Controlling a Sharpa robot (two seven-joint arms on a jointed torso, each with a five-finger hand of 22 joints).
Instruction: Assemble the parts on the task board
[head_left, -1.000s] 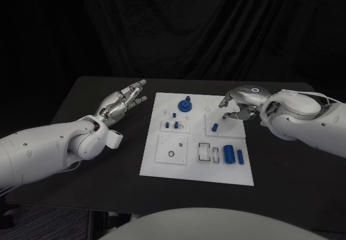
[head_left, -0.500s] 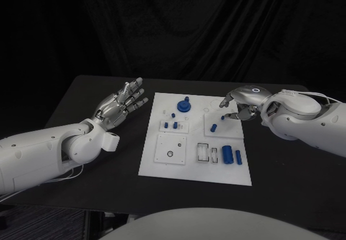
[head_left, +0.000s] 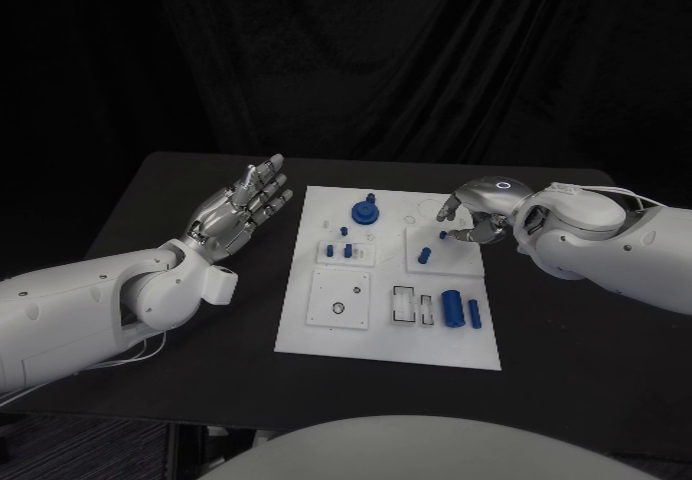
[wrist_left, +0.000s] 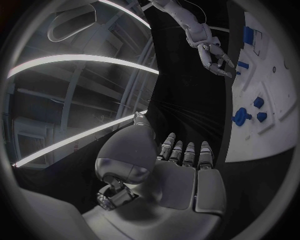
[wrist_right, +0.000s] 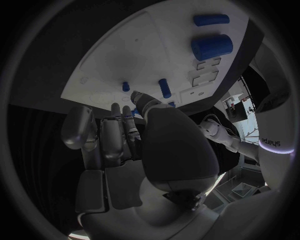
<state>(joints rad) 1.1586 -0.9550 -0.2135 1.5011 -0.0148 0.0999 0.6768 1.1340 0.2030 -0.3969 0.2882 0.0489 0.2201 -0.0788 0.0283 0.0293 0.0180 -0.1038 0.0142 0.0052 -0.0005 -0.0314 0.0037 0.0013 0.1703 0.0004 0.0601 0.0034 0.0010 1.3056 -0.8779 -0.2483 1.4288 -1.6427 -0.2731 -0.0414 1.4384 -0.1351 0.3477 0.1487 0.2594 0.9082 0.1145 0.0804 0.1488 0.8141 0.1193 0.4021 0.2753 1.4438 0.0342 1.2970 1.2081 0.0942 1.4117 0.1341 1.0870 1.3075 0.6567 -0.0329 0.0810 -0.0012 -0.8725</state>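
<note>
Both hands empty: left hand (head_left: 242, 205) splayed, right hand (head_left: 470, 215) loosely curled, 3 o'clock of small peg (head_left: 426, 256). I judge peg light, rigid, slippery; pinch upper shank.

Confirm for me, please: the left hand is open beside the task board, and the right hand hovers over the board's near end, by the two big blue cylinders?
Not quite. The left hand is open beside the task board, but the head view shows the right hand over the board's far end, near a small blue peg, away from the big blue cylinders.
</note>
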